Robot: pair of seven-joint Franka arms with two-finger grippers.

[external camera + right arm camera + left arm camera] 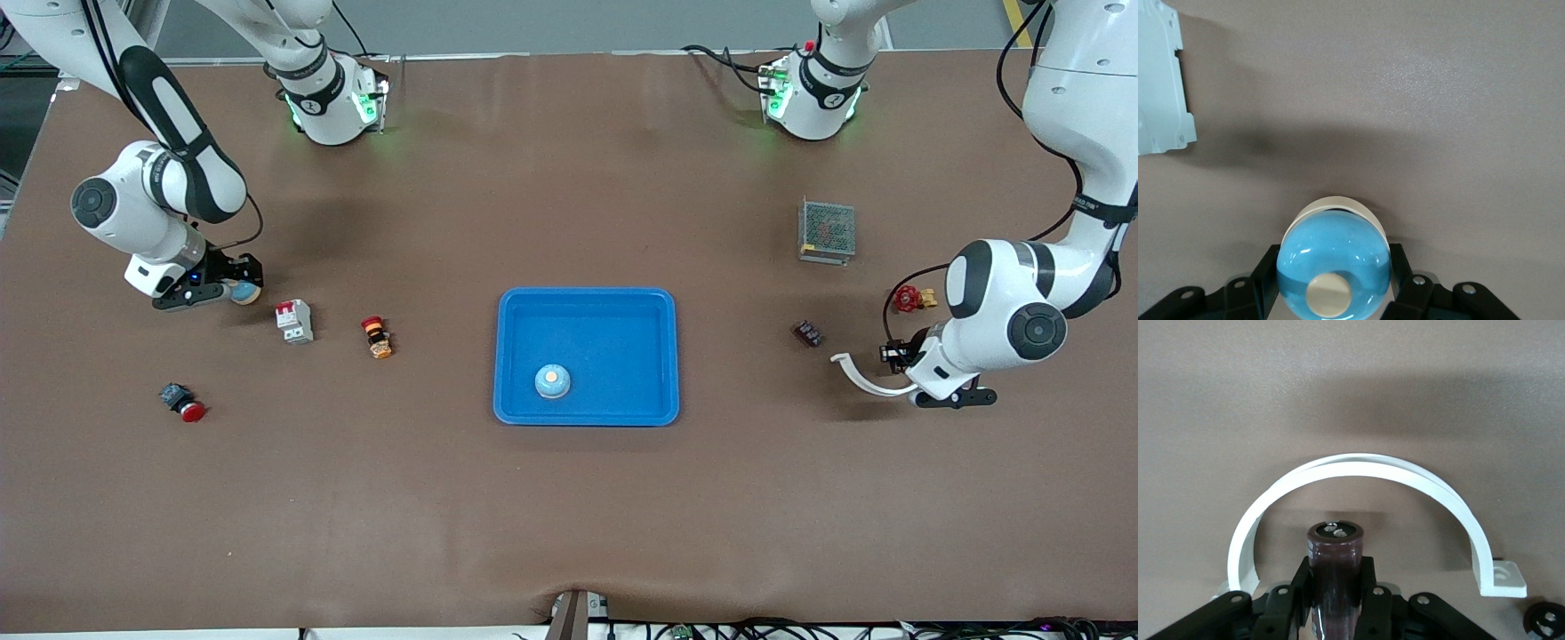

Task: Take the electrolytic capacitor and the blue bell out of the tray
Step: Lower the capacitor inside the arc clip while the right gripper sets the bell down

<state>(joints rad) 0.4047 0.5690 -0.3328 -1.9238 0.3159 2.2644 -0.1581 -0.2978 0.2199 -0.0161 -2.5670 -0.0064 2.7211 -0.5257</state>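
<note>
- Bell (pixel 1333 261), blue dome with cream button: clamped between the right gripper (pixel 233 286) fingers, at the right arm's end of the table, low over the bare mat.
- Breaker (pixel 294 321), white with red lever: just beside the right gripper, toward the tray; its white body shows at the edge of the right wrist view (pixel 1161 80).
- Red-and-orange pushbutton (pixel 376 337): past the breaker, between the right gripper and the tray.
- Red mushroom button (pixel 183 403): nearer the front camera than the right gripper, well apart from it.
- Blue tray (pixel 587 302): mid-table, between the two grippers. A second bell (pixel 552 381) sits in it, in the part nearest the front camera.
- Mesh-cased box (pixel 828 230): farther from the front camera than the left gripper.
- Small dark part (pixel 807 333): on the mat between the tray and the left gripper.
- Capacitor (pixel 1334 570), dark brown cylinder with two terminals on its end face: clamped in the left gripper (pixel 896 354), at the left arm's end of the table.
- White curved clamp (pixel 1365 470): lies just in front of the left gripper's tips, arching around the capacitor's end.
- Red valve handwheel (pixel 908 298): near the left gripper, farther from the front camera.
</note>
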